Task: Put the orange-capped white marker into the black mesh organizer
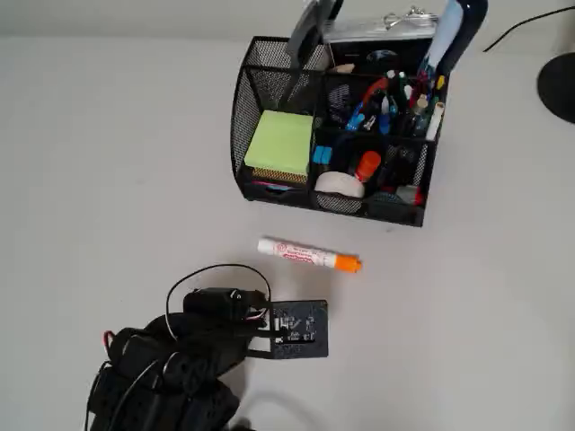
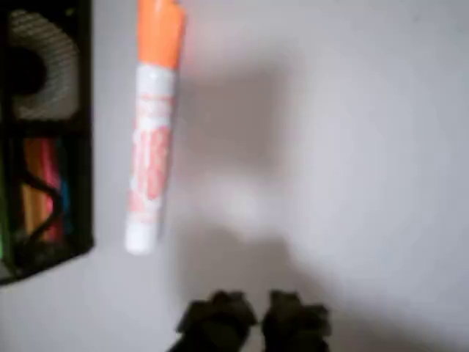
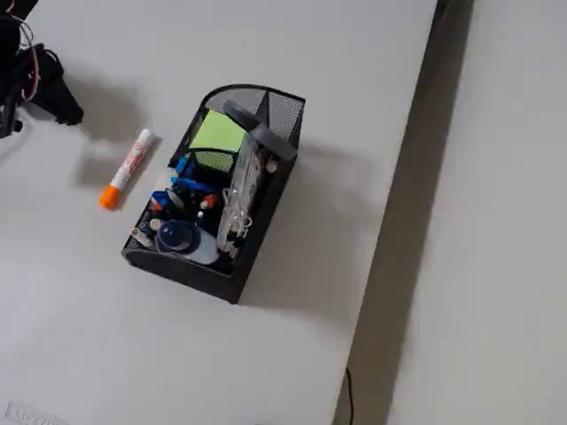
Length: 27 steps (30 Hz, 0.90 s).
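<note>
The orange-capped white marker [image 1: 308, 255] is lying flat on the white table [image 1: 108, 162], out in front of the black mesh organizer [image 1: 269, 193] without touching it, orange cap pointing right in the overhead view. The organizer's crammed with stuff, like a green sticky note pad [image 1: 280, 142] and a bunch of pens [image 1: 388, 101]. The gripper [image 2: 253, 317] sits above the bare table near the marker's white end, fingertips [image 2: 218, 314] nearly together, nothing between them.
</note>
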Each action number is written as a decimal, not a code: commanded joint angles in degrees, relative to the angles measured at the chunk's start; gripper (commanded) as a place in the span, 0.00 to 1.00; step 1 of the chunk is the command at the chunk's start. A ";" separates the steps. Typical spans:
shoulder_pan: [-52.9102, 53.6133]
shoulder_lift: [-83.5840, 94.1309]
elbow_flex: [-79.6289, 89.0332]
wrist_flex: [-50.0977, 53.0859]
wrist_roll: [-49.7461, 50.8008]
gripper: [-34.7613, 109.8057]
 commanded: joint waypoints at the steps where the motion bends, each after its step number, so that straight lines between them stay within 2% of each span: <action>1: 3.34 0.18 -0.53 -4.75 -6.24 0.32; 5: 3.43 -3.43 -4.04 -6.94 -5.71 0.34; 6: 3.43 -7.56 -5.89 -8.53 -4.92 0.37; 11: 3.34 -38.14 -21.97 -13.89 -1.49 0.37; 19: 3.69 -75.67 -49.48 -9.67 2.81 0.37; 27: 5.71 -92.20 -60.21 -9.40 3.16 0.37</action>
